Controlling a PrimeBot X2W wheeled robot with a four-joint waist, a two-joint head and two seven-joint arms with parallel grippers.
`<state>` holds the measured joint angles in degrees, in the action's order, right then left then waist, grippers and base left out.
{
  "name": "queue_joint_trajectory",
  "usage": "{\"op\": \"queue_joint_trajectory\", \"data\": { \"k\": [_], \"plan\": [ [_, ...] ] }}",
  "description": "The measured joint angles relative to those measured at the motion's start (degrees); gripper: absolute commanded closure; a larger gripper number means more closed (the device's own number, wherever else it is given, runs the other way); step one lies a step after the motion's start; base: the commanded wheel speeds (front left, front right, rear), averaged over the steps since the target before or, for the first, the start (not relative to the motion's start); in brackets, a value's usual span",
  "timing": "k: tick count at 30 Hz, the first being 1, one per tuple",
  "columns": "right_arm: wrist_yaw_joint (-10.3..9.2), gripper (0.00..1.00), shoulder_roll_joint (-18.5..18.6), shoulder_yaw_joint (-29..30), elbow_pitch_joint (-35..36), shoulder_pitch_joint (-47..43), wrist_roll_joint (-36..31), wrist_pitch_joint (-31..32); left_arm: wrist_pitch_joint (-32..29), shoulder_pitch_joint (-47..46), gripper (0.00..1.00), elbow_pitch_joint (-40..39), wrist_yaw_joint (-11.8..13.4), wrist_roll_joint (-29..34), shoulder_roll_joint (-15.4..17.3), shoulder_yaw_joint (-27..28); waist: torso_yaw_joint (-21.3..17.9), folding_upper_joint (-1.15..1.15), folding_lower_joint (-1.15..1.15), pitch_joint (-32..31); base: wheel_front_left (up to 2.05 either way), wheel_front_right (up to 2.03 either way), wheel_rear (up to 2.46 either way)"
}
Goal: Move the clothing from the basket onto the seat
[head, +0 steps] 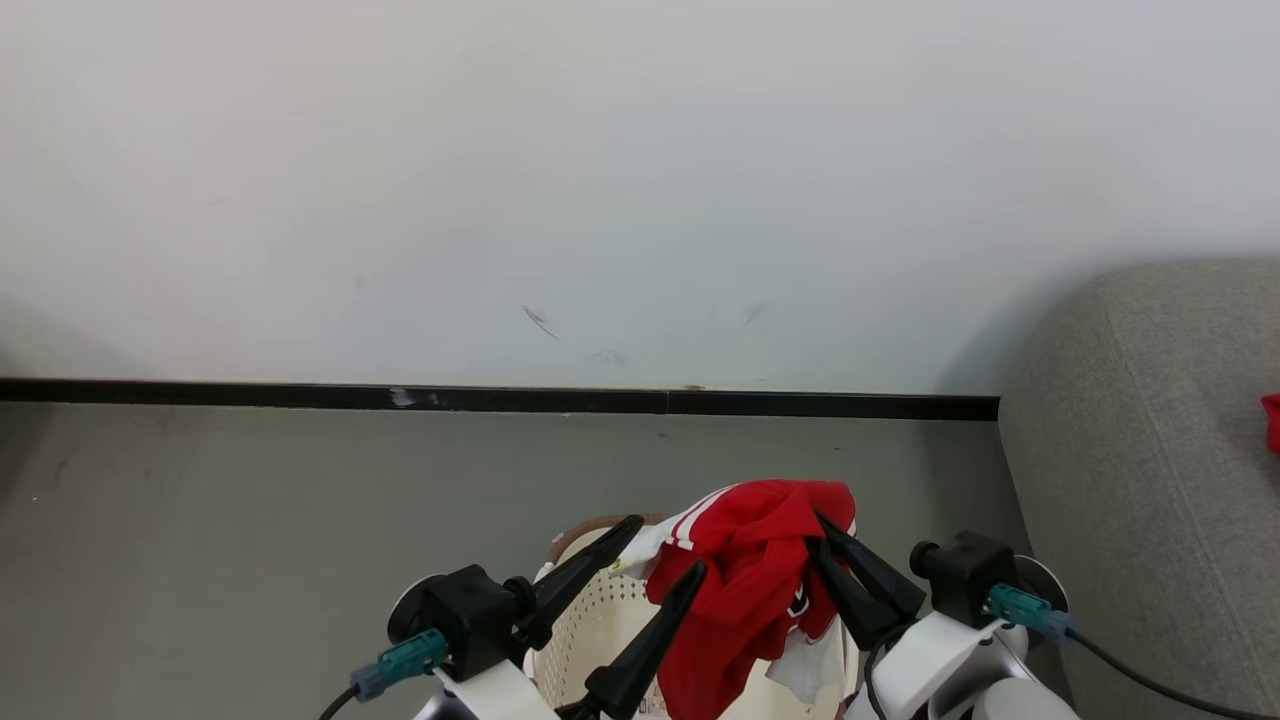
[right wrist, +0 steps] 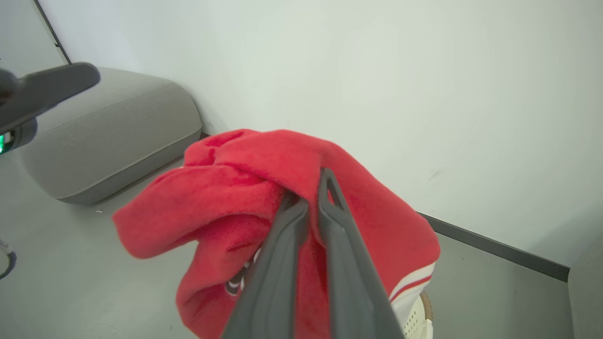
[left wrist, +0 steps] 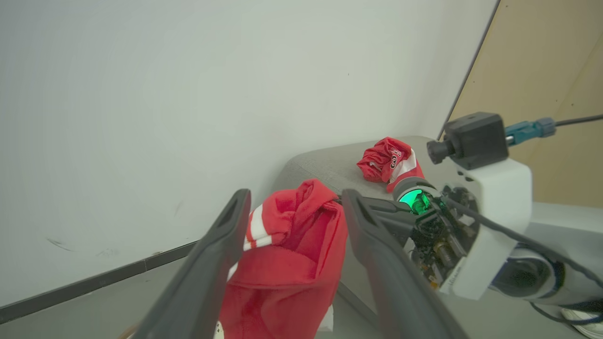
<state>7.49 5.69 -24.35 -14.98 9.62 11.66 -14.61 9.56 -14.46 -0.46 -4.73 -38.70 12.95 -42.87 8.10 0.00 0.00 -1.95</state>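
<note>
Head view, item one: your right gripper (head: 814, 530) is pinched closed on a crumpled, fleecy red garment (head: 750, 570) with white stripes, held above the perforated cream basket (head: 600, 620), whose lower part is cut off. Your left gripper (head: 667, 545) is spread wide, clasping nothing. Item two: the second garment (left wrist: 388, 162) lies bunched on the grey woven seat (left wrist: 325, 165) — you can read a "3".

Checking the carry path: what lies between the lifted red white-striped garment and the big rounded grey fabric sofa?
Bare grey floor, in the right wrist view, between garment and sofa.
</note>
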Motion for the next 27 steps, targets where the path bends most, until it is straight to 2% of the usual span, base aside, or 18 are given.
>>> {"op": "queue_joint_trajectory", "data": {
  "k": [27],
  "plan": [
    [0.0, 1.0, 0.69, 6.27, 3.11, -1.21, -1.19, 0.0, 2.67, 0.88, 0.0, 1.64, -1.07, 0.59, 0.6, -0.44, -6.04, 0.0, 0.0, 0.89, 0.0, 0.0, 0.0]
  ]
}}
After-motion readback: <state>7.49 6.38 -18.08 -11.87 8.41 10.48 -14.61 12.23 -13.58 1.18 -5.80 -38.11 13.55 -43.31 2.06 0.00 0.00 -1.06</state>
